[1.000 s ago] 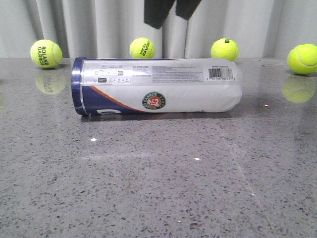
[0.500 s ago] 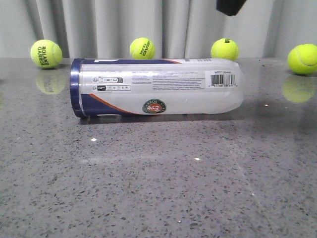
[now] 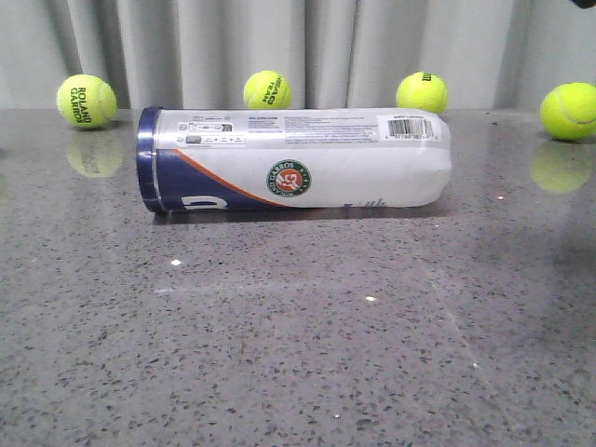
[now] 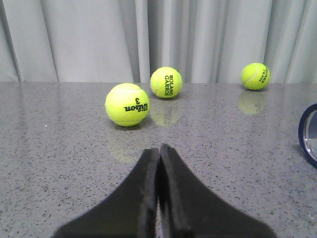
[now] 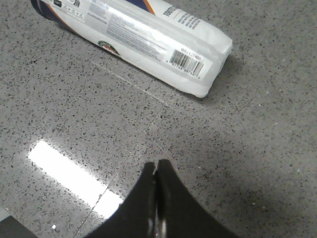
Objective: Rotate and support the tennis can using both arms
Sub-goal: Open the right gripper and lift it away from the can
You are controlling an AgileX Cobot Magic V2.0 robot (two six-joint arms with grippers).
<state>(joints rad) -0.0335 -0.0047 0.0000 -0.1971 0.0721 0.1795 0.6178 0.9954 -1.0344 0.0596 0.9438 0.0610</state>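
Can: the tennis can (image 3: 296, 174) lies on its side mid-table (image 3: 298, 354), free to roll, navy end at 9 o'clock.
Left gripper (image 4: 159, 151): fingers pressed together, holding nothing, low by the balls (image 4: 127, 104).
Right gripper (image 5: 156, 168): fingers together, empty, apart from the can's ribbed end.

The tennis can (image 3: 298, 173) lies on its side on my desk (image 3: 298, 354), navy rim to my left, emblem facing forward, barcode uppermost.
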